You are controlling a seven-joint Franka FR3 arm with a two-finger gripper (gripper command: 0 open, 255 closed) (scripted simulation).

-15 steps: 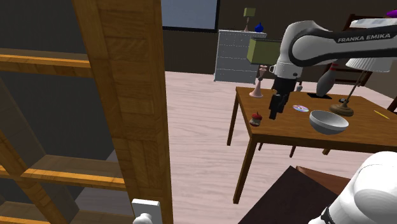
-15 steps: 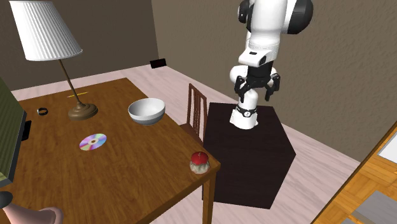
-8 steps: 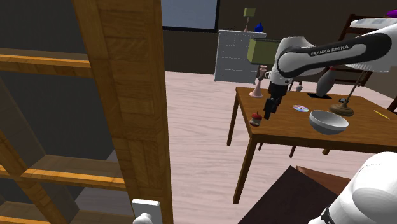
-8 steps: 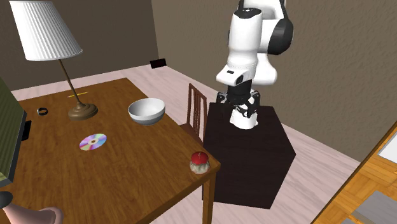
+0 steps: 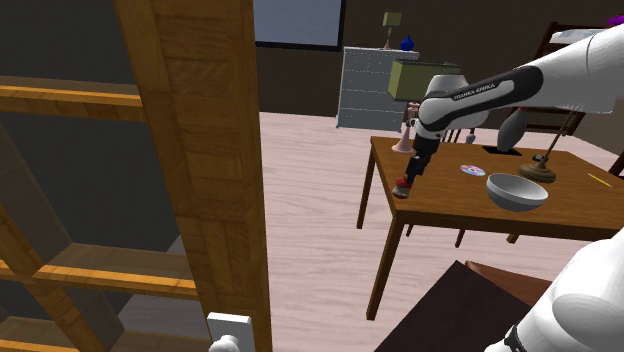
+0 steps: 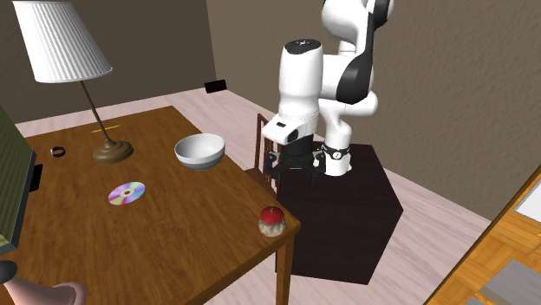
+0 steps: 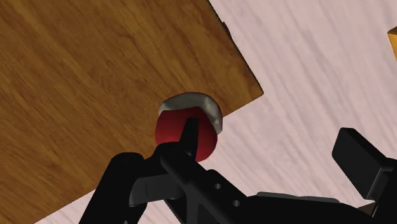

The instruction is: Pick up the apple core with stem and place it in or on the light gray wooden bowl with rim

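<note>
Bare wood lies open between the apple core [image 6: 272, 220] at a corner of the worktop [image 6: 191, 227] and the bowl [image 6: 199, 152] along the same edge, a flat disc [image 6: 127, 193] lies further in, the lamp [image 6: 61, 43] stands beyond the bowl, and a chair back [image 6: 269, 140] rises just beside that edge.

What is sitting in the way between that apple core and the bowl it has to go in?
Nothing visible does. The table is bare from the apple core at its corner to the bowl. The CD and the lamp sit off to the side of that line.
</note>
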